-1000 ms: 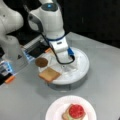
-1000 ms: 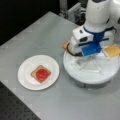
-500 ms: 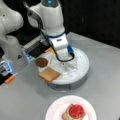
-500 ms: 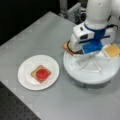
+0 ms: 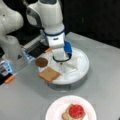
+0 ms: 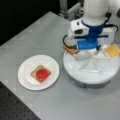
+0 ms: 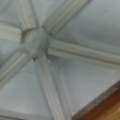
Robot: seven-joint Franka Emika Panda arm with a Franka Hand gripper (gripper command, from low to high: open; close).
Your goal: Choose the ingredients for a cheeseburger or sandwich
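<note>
**Arm low over the divided tray, sandwich half built on the plate**

Going left to right in a front view, we see the white plate (image 6: 23, 76) at about eight o'clock on the grey table (image 6: 37, 35). On it sits the sandwich (image 6: 40, 74): a toast square with a red tomato slice (image 6: 42, 73) on top. A thin green edge of lettuce (image 5: 71, 117) shows under the tomato in a front view, where the plate lies at six o'clock.

Further right stands the round white tray (image 6: 90, 75), split into wedges by raised ribs. A second toast square (image 6: 70, 50) lies at its nine o'clock rim, partly under the arm. The orange cheese square (image 6: 112, 50) rests at the tray's two o'clock edge. In a front view the toast (image 5: 49, 74) overhangs the tray rim at eight o'clock, with the dark round patty (image 5: 41, 62) just beside it at ten o'clock.

The gripper (image 5: 61, 61) hangs low over the middle of the tray in both front views. We cannot tell how far its jaws stand apart, or whether it has hold of anything. The wrist view shows only the tray's ribs (image 7: 75, 51) meeting at a hub (image 7: 35, 42), and a brown toast corner (image 7: 107, 110) at five o'clock.
</note>
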